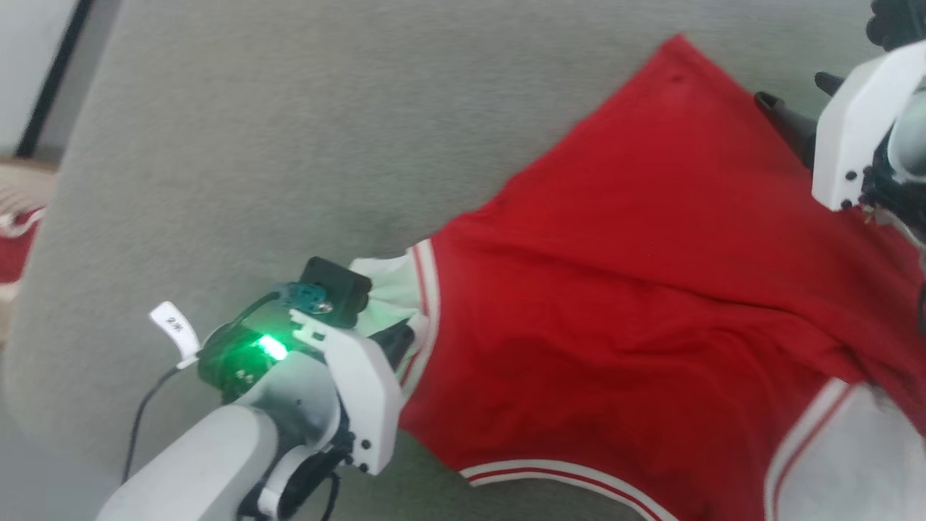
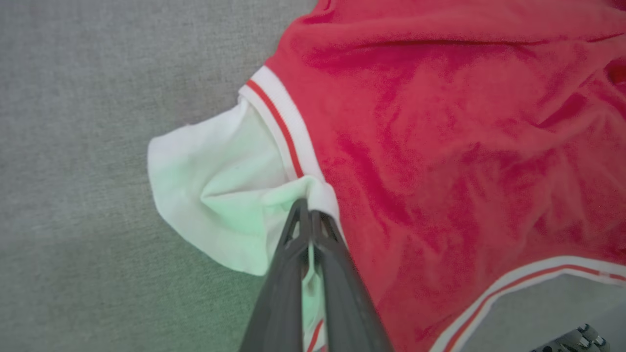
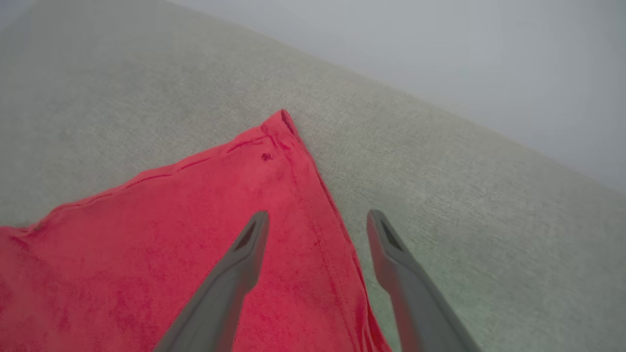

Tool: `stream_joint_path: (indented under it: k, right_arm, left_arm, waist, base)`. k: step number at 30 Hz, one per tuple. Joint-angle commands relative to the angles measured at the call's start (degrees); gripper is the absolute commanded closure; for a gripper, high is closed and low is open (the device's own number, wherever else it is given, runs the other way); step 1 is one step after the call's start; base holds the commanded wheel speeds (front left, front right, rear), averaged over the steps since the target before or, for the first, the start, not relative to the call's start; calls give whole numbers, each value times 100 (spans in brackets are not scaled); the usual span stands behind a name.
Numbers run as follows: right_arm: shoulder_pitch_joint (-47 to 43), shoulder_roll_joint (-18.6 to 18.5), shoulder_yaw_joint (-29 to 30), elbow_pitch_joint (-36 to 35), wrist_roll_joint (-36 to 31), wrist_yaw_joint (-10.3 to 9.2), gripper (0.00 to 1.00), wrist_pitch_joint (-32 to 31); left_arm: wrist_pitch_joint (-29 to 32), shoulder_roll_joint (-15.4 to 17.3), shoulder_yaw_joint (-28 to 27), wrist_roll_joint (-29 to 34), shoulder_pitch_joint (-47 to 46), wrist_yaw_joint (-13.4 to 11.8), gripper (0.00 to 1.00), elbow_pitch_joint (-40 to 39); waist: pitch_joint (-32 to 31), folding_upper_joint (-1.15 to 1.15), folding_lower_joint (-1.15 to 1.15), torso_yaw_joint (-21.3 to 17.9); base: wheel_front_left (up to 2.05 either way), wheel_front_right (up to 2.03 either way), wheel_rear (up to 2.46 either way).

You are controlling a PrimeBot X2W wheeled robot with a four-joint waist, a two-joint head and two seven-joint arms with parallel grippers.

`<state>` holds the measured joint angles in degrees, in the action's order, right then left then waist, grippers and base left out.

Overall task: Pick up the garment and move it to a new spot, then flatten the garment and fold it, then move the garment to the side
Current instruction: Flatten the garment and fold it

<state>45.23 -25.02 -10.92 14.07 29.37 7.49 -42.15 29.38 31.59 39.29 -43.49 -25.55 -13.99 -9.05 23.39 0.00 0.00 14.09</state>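
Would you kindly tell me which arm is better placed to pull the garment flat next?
Left, I think: the left gripper is shut on the white sleeve of the garment, while the right gripper stands open astride its red edge, gripping nothing.

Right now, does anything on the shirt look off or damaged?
The garment lies rumpled and askew on the grey surface, its white sleeve bunched in the shut left hand. A small dark mark sits near the red corner by the open right hand; hole or stain, unclear.
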Motion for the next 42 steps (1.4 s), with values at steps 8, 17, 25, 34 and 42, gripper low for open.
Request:
stream_joint_path:
  k: [8, 17, 25, 34, 42]
  right_arm:
    - [1079, -437, -1356, 1578, 400, -1, 0, -307]
    - [1211, -744, -2716, 3030, 954, -5, 13, -1290]
    - [1566, -849, -3016, 3143, 1311, -8, 100, -1115]
    - [2201, -831, -3075, 2449, 1737, -5, 100, -290]
    - [2461, -1006, -3068, 1878, 1937, -5, 100, 118]
  left_arm:
    - [-160, -388, 200, -11, -294, 269, 100, 373]
    - [-302, -556, 238, -119, -331, 402, 100, 665]
    - [-262, -449, 86, -165, -487, 386, 100, 837]
    - [420, 233, -320, -48, -1291, 251, 100, 657]
    - [1274, 903, -695, 45, -2461, 255, 100, 793]
  waist:
    - [249, 0, 0, 861]
    - [359, 0, 0, 1115]
    - [314, 0, 0, 928]
    - [-117, 0, 0, 211]
    - [-594, 0, 0, -522]
  base:
    - [0, 0, 0]
    - [0, 0, 0]
    - [0, 0, 0]
    - [0, 0, 0]
    - [0, 0, 0]
